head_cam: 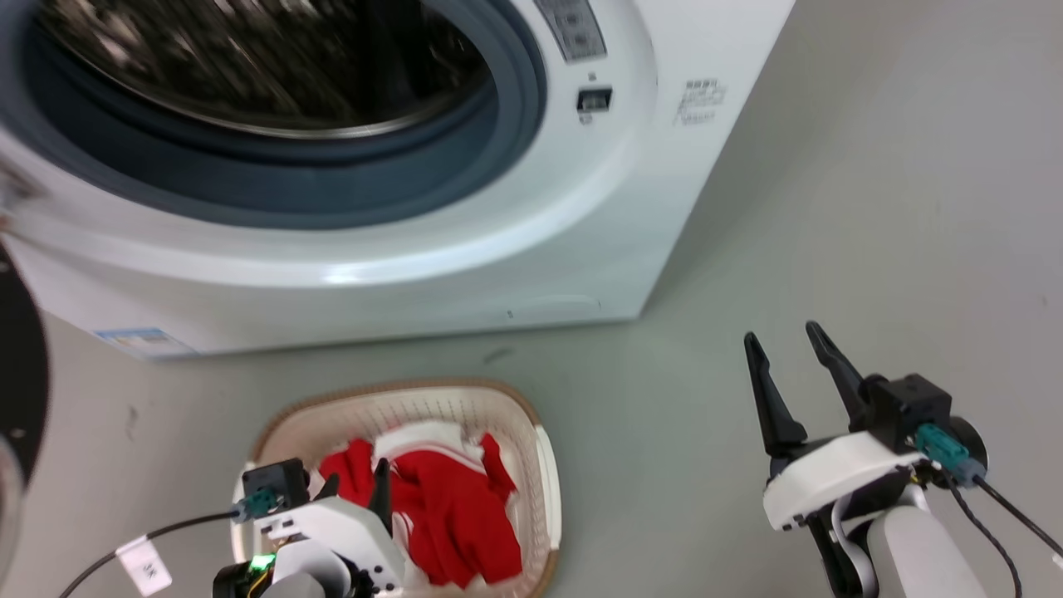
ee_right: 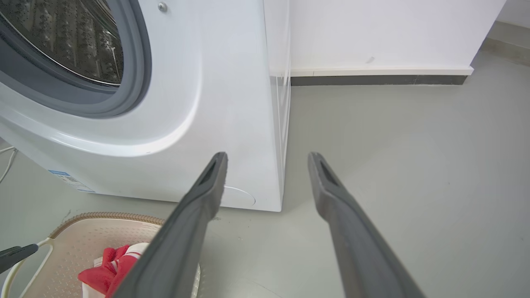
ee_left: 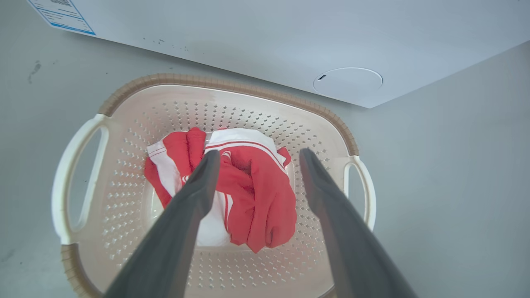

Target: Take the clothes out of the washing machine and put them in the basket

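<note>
**Operator:** Status of the washing machine (head_cam: 465, 241)?

**Technician:** Porthole open. The visible part of the drum (head_cam: 249, 58) is bare steel.

**Operator:** Where are the clothes?

**Technician:** The clothes (ee_left: 248, 194) lie bunched on the bottom of the basket (ee_left: 223, 85), which stands on the floor (head_cam: 872, 208) just in front of the machine.

**Operator:** Fingers?

**Technician:** Left fingers (ee_left: 186, 215): spread wide, empty, directly above the clothes and pointing down at them. This is the nearer arm. Right fingers (head_cam: 772, 399): spread, empty, well apart to the basket's right. Transfer judged complete.

One washing machine (head_cam: 581, 216), one basket (head_cam: 399, 389), one clothes (head_cam: 453, 507) bundle — four fingers (head_cam: 768, 399).
</note>
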